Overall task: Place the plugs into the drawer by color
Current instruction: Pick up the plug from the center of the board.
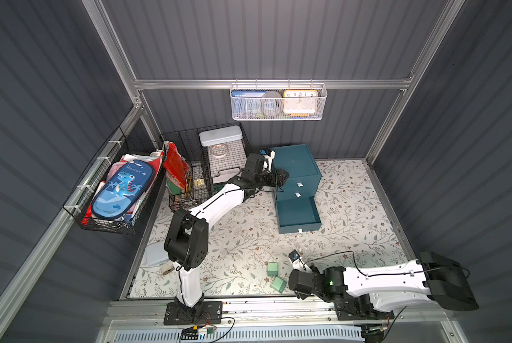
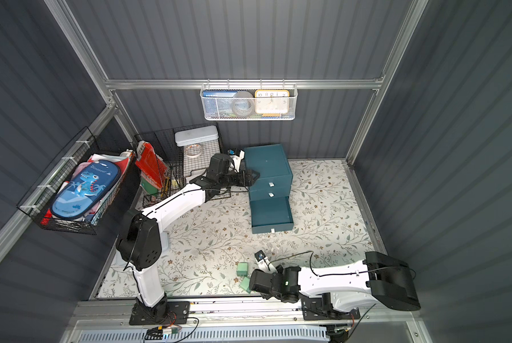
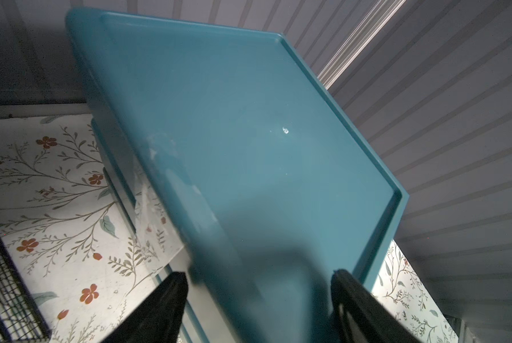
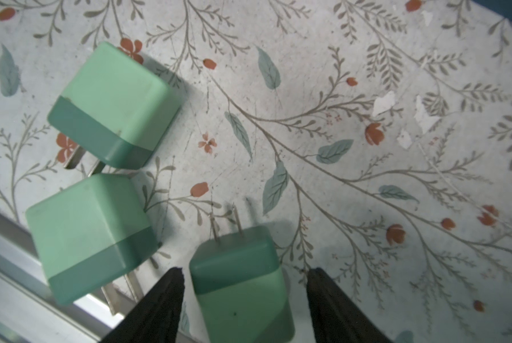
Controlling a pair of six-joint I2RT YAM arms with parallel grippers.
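Closest in, the right gripper [image 4: 246, 271] holds its fingers [image 4: 162, 300] spread either side of a mint green plug [image 4: 240, 285]. A gap shows at one finger, so nothing is pinched. The plug's prongs point away from the wrist. Just outside the other fingertip lies a second green plug [image 4: 88, 234], and beyond that a third green plug [image 4: 115, 104], the two almost touching. All three rest on the floral table cover [image 4: 367, 178], which is flaked white in spots.

Well ahead of those fingers, against the ribbed grey walls [image 1: 278, 44], stands the drawer [image 1: 295, 169], its bottom tray [image 1: 298, 210] pulled out.

The left gripper [image 3: 259, 273] sits at the cabinet's top corner, fingers [image 3: 165, 300] apart. Whether they press it I cannot tell.

Behind that wrist, black wire baskets [image 1: 225, 160] hold a pale case [image 1: 220, 135]. Higher up, a white mesh basket [image 1: 278, 102] carries a clock [image 1: 301, 101].
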